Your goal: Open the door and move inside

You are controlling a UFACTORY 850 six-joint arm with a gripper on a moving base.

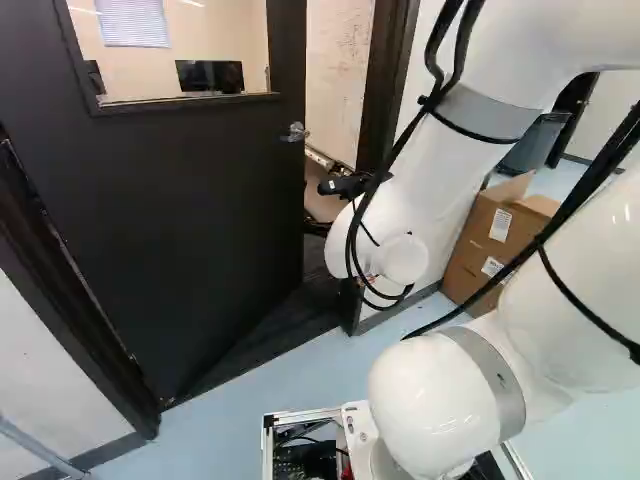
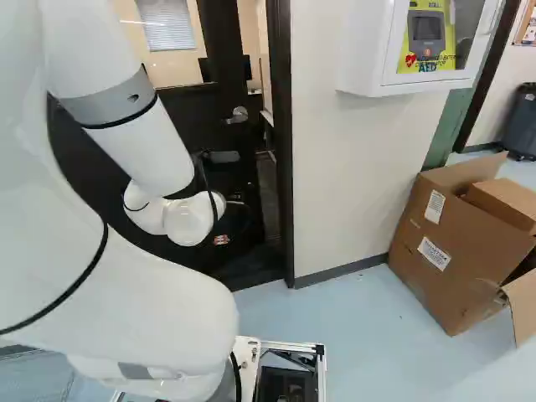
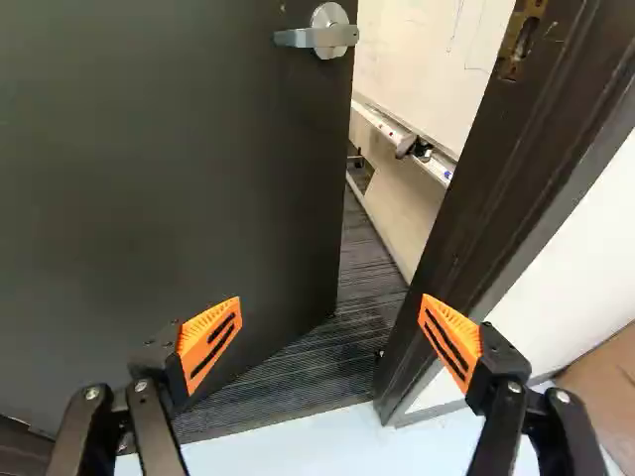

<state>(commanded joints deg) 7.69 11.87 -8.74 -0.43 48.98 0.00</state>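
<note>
Wrist view shows you the door (image 3: 169, 178) ajar, handle (image 3: 329, 36) near its free edge; your gripper (image 3: 331, 300) holds its fingers wide apart, empty, likely because pushing needs no grip.

White arm (image 1: 435, 165) bent, fingers (image 3: 210, 342) spread wide apart

You have a near-black door (image 3: 179, 178) with a silver handle (image 3: 332, 38), a dark brown frame (image 3: 466, 198), and charcoal carpet (image 3: 298, 382) finely striped in lighter grey, meeting a pale blue floor (image 2: 360, 335). Your arm (image 1: 430, 150) is glossy white with grey bands and black cables, and your black fingers (image 3: 149, 426) carry bright orange pads (image 3: 210, 342) marked with black stripes. To you the wall (image 2: 352, 167) shows white above a grey baseboard (image 2: 343, 270), the box (image 2: 452, 268) plain brown with white labels (image 2: 434, 254).
</note>
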